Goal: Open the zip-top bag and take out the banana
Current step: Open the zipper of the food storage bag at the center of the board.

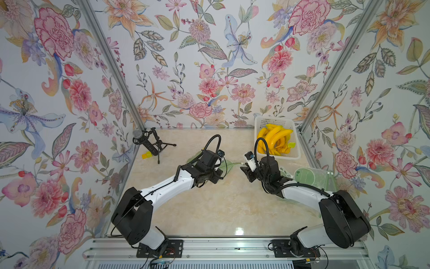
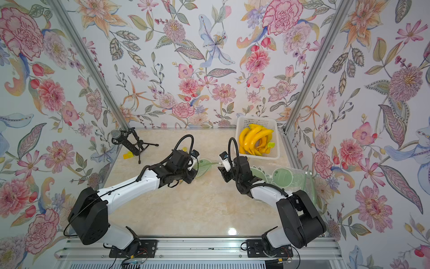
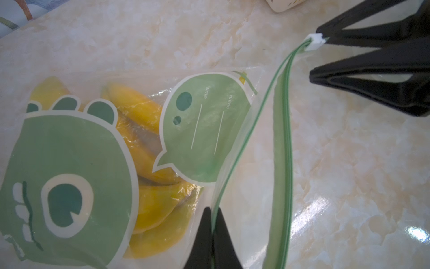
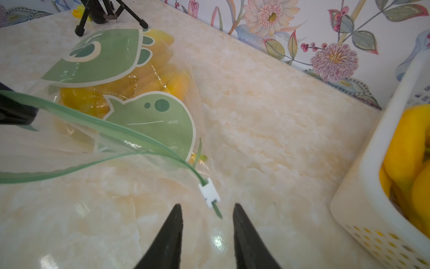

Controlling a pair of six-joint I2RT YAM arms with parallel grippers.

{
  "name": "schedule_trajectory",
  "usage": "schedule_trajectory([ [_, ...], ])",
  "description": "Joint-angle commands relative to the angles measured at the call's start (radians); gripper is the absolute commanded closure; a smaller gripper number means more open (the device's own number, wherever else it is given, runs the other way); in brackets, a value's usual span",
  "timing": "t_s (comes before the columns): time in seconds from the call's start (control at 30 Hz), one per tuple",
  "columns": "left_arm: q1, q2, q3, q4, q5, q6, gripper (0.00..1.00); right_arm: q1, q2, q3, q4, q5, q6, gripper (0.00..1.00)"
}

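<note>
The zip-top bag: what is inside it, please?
Yellow bananas show through the clear plastic of the bag. The green dinosaur print covers much of them, so their number cannot be told, nor whether anything else lies beneath.

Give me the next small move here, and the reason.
Probably send the right gripper into the mouth of the bag, toward the banana. The slider sits at the zip's end, clear of the open right jaws. The zip tracks stand apart, and the left gripper is shut on one lip, which seems to hold the mouth open.
</note>
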Motion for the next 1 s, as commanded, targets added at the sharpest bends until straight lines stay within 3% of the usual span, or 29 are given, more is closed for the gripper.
schedule_trajectory([
  [0.0,-0.014,-0.062,-0.041,0.165,-0.007,-0.123,1.0,0.009,-0.084,0.003,-0.046,-0.082,0.028,0.56],
  [0.13,-0.04,-0.069,-0.051,0.253,-0.027,-0.177,1.0,0.035,-0.165,-0.025,-0.033,-0.104,0.159,0.5],
  [0.33,-0.079,-0.003,-0.013,0.267,-0.032,-0.184,1.0,0.074,-0.123,-0.067,0.12,-0.057,0.549,0.3],
  [0.47,-0.094,0.012,-0.012,0.28,-0.036,-0.203,1.0,0.08,-0.051,-0.046,0.117,0.033,0.694,0.3],
  [0.7,-0.108,0.02,-0.024,0.292,-0.057,-0.222,1.0,0.069,0.099,0.008,0.13,-0.042,0.808,0.49],
  [0.87,-0.108,0.072,0.018,0.246,-0.081,-0.208,1.0,0.069,0.13,-0.033,0.075,0.078,0.818,0.7],
  [0.97,-0.107,0.063,0.009,0.249,-0.14,-0.209,1.0,0.071,0.143,-0.035,-0.026,0.137,0.808,0.74],
])
